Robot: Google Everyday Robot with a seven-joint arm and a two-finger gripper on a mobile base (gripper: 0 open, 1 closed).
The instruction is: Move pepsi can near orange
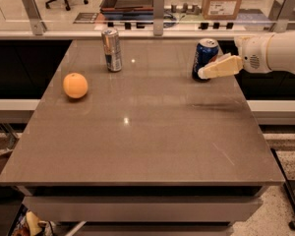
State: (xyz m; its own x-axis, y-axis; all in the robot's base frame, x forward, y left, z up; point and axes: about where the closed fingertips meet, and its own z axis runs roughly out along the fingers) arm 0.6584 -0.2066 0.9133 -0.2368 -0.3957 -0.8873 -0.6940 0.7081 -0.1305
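Pepsi can: upright on the table, at the table's far right corner. Gripper: reaching in over the table's right edge, its cream tip lying across the near lower side of the pepsi can; contact cannot be confirmed, the gripper is open, and no hold on anything is evident. Orange: resting near the table's left edge, well apart from the pepsi can. Silver can: upright at the table's far edge, left of centre.
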